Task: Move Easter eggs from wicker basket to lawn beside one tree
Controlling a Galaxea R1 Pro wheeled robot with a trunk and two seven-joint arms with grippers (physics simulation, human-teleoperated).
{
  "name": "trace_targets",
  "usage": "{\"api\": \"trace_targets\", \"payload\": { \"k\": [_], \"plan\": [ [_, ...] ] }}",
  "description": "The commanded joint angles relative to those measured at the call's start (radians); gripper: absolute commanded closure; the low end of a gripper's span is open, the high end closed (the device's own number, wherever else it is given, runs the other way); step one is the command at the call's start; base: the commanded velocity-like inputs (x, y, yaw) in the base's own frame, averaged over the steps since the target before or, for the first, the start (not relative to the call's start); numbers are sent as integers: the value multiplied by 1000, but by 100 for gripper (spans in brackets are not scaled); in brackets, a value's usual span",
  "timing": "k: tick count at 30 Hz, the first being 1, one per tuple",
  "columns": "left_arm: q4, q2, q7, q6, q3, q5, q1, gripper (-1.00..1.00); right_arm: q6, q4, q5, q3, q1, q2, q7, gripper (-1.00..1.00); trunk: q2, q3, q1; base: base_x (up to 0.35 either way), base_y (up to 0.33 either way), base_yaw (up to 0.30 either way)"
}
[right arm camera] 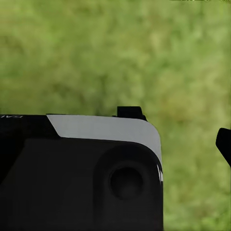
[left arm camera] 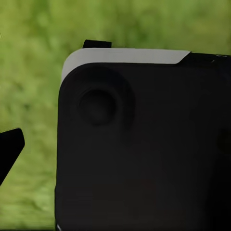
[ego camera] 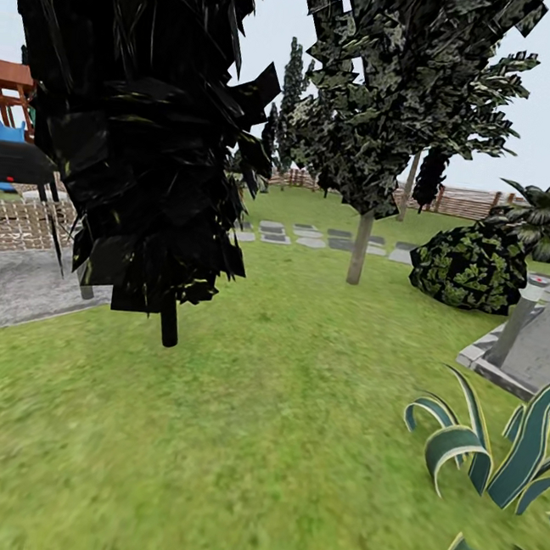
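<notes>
Lawn (ego camera: 230, 441) underfoot, no basket seen; I'd pan before driving, skirting the dark cypress (ego camera: 147, 124). Can't tell either hand's state.

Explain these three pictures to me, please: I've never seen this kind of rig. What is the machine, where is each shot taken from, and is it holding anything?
These are simulator renders from a wheeled robot with two arms, driven remotely by a person. The big picture comes from its head camera, looking over a garden: a green lawn, a dark cypress close by, a pale-trunked tree farther off, a round bush, stepping stones, a striped-leaf plant and a wooden fence at the back. The two small pictures come from cameras on the wrists. Each looks down at blurred grass past a dark part of the robot's body. The small black shapes at the edges may be fingertips, so I cannot tell whether the grippers are open or hold anything.
</notes>
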Motion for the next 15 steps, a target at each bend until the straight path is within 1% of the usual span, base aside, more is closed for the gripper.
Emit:
{"api": "trace_targets", "payload": {
  "k": [1, 15],
  "plan": [
    [0, 0, 0, -1, 8, 1, -1, -100, -4, 1, 0, 0, 0, 0, 0, -100, -1, -2, 0, 0, 0, 166],
    [0, 0, 0, -1, 8, 1, -1, -100, -6, 1, 0, -1, 0, 0, 0, -100, -1, -22, 0, 0, 0, 163]
  ]
}}
